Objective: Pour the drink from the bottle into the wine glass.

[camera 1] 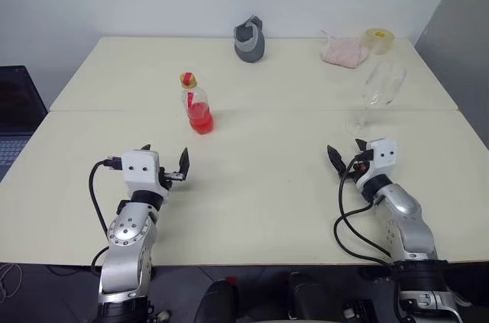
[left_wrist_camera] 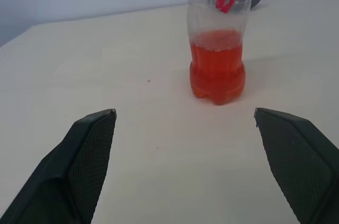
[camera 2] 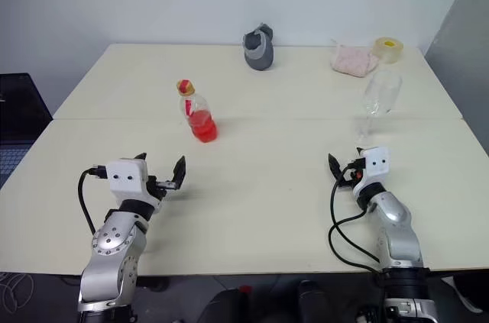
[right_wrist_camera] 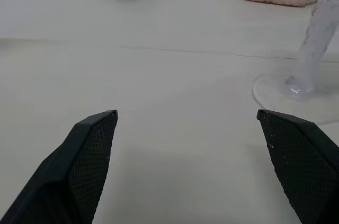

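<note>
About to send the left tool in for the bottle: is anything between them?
Nothing visible. Only bare table lies between the open left tool and the bottle, which stands upright ahead of it, slightly toward the robot's right.

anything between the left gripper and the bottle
Nothing: the left wrist view shows only bare table between the open left gripper and the bottle, which stands ahead, capped, with red drink in its lower part.

We find the capped bottle (camera 1: 197, 104) upright mid-desk, a third full of red drink (camera 1: 201, 121). The empty wine glass (camera 1: 376, 95) stands near the desk's right edge.
</note>
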You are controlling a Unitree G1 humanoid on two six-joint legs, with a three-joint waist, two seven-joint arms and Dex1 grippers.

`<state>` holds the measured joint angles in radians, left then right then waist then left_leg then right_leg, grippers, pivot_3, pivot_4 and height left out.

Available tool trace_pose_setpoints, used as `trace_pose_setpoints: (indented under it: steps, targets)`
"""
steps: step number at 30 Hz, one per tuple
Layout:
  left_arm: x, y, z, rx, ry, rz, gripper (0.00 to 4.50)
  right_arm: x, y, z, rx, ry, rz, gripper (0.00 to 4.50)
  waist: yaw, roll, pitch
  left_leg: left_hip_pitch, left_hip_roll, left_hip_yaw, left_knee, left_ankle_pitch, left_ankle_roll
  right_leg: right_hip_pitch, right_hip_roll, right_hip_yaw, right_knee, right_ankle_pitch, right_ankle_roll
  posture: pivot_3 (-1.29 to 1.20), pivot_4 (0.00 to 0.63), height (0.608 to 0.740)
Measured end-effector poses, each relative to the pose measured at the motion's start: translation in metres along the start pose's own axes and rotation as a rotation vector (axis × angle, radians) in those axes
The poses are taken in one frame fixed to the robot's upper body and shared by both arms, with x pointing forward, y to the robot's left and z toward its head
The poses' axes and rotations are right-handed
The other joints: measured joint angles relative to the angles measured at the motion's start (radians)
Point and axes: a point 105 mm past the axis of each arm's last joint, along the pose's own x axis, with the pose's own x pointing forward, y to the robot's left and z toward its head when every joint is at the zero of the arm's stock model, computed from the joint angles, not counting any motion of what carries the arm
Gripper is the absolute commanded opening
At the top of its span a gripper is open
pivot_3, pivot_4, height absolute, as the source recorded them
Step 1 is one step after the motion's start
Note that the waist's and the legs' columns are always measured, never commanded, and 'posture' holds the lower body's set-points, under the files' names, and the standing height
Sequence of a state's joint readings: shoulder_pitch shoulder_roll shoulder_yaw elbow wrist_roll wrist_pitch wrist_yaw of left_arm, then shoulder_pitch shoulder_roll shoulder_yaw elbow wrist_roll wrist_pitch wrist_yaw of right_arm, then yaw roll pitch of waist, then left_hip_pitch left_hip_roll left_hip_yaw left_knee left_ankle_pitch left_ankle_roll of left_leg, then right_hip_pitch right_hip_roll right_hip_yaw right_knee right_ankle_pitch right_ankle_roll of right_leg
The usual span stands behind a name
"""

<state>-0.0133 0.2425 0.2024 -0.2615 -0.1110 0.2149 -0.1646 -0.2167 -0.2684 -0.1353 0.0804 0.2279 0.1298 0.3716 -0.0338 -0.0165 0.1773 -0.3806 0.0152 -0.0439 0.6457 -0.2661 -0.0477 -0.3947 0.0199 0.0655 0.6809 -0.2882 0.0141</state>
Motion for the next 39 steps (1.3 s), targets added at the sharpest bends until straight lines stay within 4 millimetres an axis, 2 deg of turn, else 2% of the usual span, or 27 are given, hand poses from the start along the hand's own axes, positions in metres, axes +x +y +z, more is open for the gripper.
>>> trace_pose_setpoints:
  steps: [12,18,23,26,31,33,39]
  targets:
    - [0.011,0.006,0.003,0.028,-0.010,0.000,4.46,-0.002,0.009,0.012,-0.015,-0.027,0.041,4.50,0.002,-0.001,0.001,-0.001,-0.001,-0.003,0.000,0.000,0.000,0.000,-0.002,-0.003,0.000,0.000,0.000,0.00,0.150,0.740]
    - [0.018,0.009,0.009,0.015,-0.047,0.014,4.46,-0.003,0.042,0.028,-0.038,-0.055,0.225,4.50,0.003,-0.002,0.001,-0.001,-0.002,-0.005,0.000,0.000,0.000,0.000,-0.002,-0.004,0.000,0.000,0.000,0.00,0.150,0.740]
    - [0.037,0.009,0.016,-0.044,-0.067,-0.006,4.46,-0.012,0.082,0.048,-0.074,-0.065,0.460,4.50,0.004,-0.003,0.001,-0.001,-0.002,-0.007,0.001,0.000,0.001,0.002,-0.002,-0.006,0.000,0.000,0.000,0.00,0.150,0.740]
    - [0.046,0.004,0.016,-0.053,-0.059,-0.043,4.46,-0.014,0.091,0.053,-0.062,-0.058,0.516,4.50,0.004,-0.004,0.002,-0.001,-0.002,-0.007,0.001,0.001,0.001,0.002,-0.002,-0.006,0.000,0.000,0.000,0.00,0.150,0.740]
    - [0.053,-0.003,0.016,-0.040,-0.053,-0.095,4.46,-0.015,0.090,0.056,-0.054,-0.053,0.507,4.50,0.004,-0.004,0.002,-0.001,-0.003,-0.008,0.000,0.001,0.001,0.002,-0.003,-0.007,0.000,0.002,-0.003,0.00,0.150,0.740]
    - [0.054,-0.005,0.013,-0.034,-0.051,-0.105,4.46,-0.016,0.085,0.051,-0.049,-0.041,0.475,4.50,0.004,-0.004,0.001,-0.002,-0.003,-0.008,0.000,0.001,0.001,0.002,-0.004,-0.008,0.000,0.003,-0.004,0.00,0.150,0.740]
    - [0.054,-0.010,0.013,-0.019,-0.055,-0.129,4.46,-0.018,0.056,0.038,-0.044,-0.062,0.250,4.50,0.004,-0.005,0.002,-0.002,-0.003,-0.009,0.000,0.001,0.001,0.002,-0.004,-0.008,0.000,0.003,-0.004,0.00,0.150,0.740]
